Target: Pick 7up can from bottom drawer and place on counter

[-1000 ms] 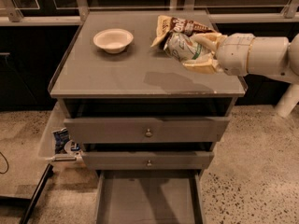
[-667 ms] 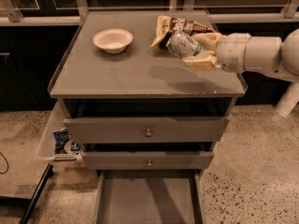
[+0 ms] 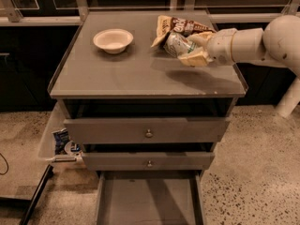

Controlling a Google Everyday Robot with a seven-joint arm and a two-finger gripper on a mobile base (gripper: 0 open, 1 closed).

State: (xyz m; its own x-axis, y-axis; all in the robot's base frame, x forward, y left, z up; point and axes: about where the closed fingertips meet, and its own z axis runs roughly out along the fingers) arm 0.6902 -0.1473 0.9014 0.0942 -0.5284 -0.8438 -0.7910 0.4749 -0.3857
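My gripper comes in from the right and is shut on the green-and-white 7up can. It holds the can on its side a little above the right rear of the grey counter, just in front of the brown-and-cream snack bag. The can's shadow falls on the counter below. The bottom drawer is pulled out at the bottom of the view and its grey floor shows nothing in it.
A white bowl sits on the counter's left rear. Two knobbed grey drawers are slightly open above the bottom one. A clear bin with packets hangs at the cabinet's left side. Speckled floor surrounds the cabinet.
The gripper with the can has shifted slightly left and toward the rear over the counter. Nothing else has moved.
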